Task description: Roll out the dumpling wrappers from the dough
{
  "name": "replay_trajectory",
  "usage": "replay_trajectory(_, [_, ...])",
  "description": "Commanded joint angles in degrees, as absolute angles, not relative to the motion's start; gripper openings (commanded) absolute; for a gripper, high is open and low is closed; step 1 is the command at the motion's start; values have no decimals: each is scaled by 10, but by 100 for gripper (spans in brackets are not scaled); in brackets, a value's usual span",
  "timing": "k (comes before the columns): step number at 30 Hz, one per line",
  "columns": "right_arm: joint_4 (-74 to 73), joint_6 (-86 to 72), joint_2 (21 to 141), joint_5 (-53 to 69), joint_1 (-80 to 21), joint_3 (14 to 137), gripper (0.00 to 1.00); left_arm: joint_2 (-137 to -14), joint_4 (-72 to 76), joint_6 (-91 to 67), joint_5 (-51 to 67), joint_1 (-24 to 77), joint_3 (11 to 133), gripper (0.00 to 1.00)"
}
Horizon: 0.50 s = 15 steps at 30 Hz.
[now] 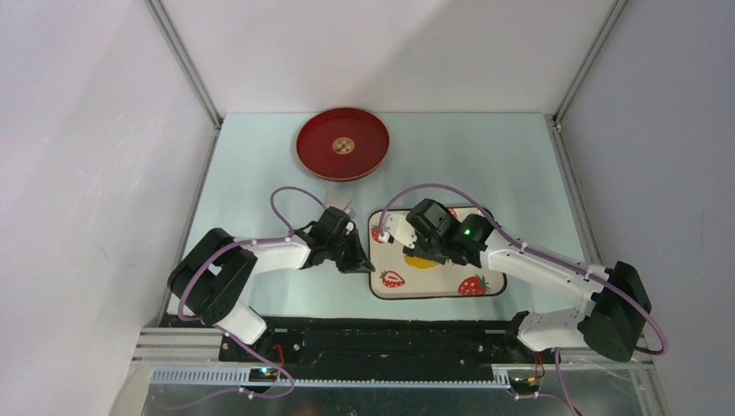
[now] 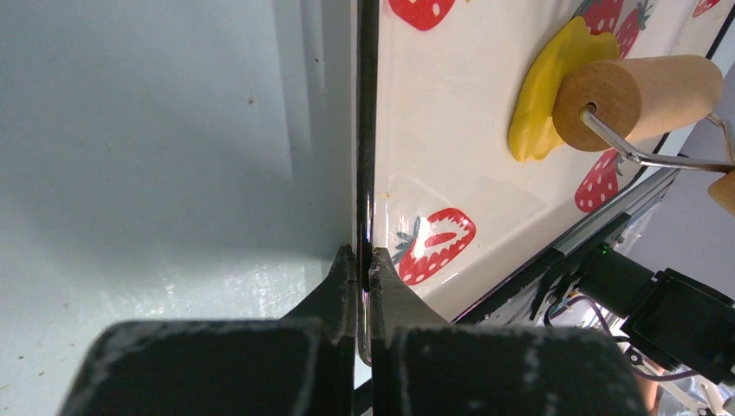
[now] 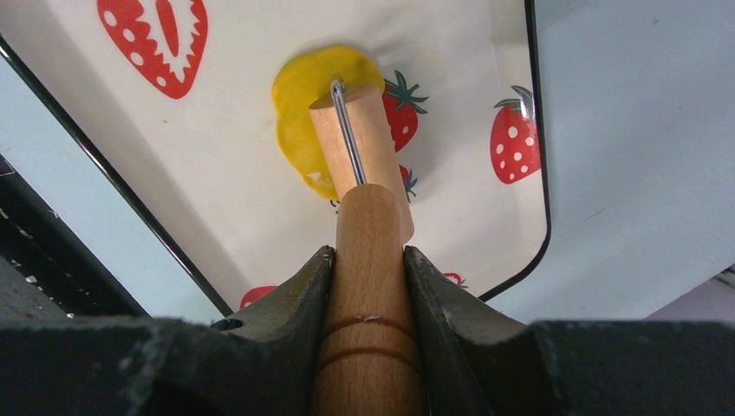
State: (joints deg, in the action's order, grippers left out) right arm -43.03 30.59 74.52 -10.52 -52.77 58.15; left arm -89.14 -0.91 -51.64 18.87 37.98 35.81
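The dough (image 3: pixel 299 95) is a flattened, irregular yellow patch on the strawberry-print tray (image 1: pixel 433 282). The wooden roller's drum (image 3: pixel 355 143) is over the dough's right side. My right gripper (image 3: pixel 370 260) is shut on the roller's wooden handle (image 3: pixel 368 234), well above the tray. From the left wrist view, the drum (image 2: pixel 637 100) lies across the dough (image 2: pixel 537 95). My left gripper (image 2: pixel 364 260) is shut on the tray's black left rim (image 2: pixel 366 156), one finger on each side. From above, the dough (image 1: pixel 422 262) peeks out under the right gripper (image 1: pixel 425 247). No dumpling wrappers are in view.
A red round plate (image 1: pixel 342 145) with a small gold disc at its centre sits at the back of the pale blue table (image 1: pixel 260 173). The black base rail (image 1: pixel 364 338) runs along the near edge. White walls close in both sides.
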Motion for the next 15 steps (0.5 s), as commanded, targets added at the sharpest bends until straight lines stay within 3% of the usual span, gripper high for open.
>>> replay_trajectory(1, [-388, 287, 702, -69, -532, 604, 0, -918, -59, -504, 159, 387, 347, 0])
replay_trajectory(15, [-409, 292, 717, -60, -545, 635, 0, -919, -59, -504, 161, 387, 348, 0])
